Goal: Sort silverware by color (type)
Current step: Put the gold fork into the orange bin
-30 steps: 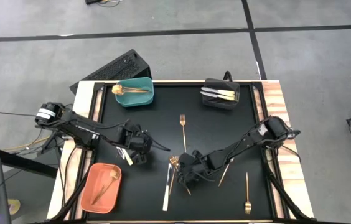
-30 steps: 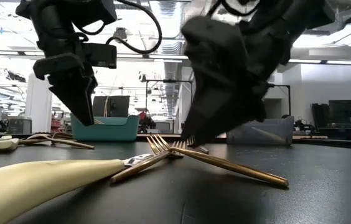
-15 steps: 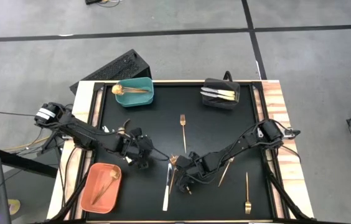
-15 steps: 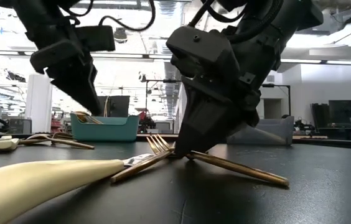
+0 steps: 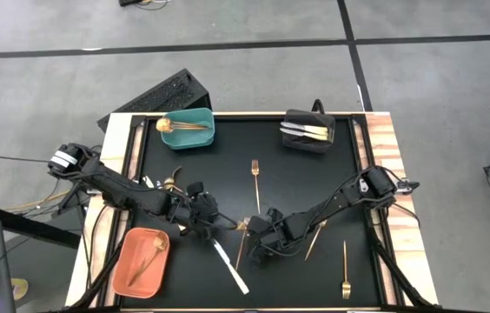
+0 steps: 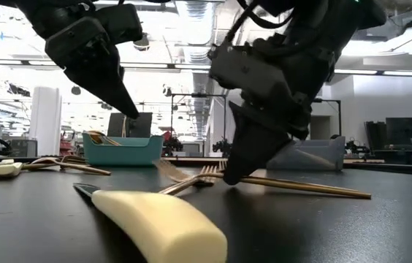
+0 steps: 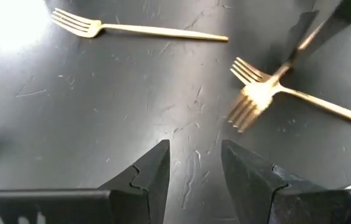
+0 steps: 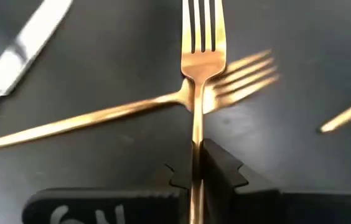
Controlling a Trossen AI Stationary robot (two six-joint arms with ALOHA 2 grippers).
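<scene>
Right gripper (image 8: pixel 195 163) pinches fork (image 8: pixel 199 56) by handle at mat centre, where it crosses second fork (image 8: pixel 119 112); we read this as singling it out. Left gripper (image 7: pixel 194 168), spread, hovers empty nearby

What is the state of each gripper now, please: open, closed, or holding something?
Left gripper: open, holding nothing, above the mat.
Right gripper: closed on the handle of a copper fork.
</scene>
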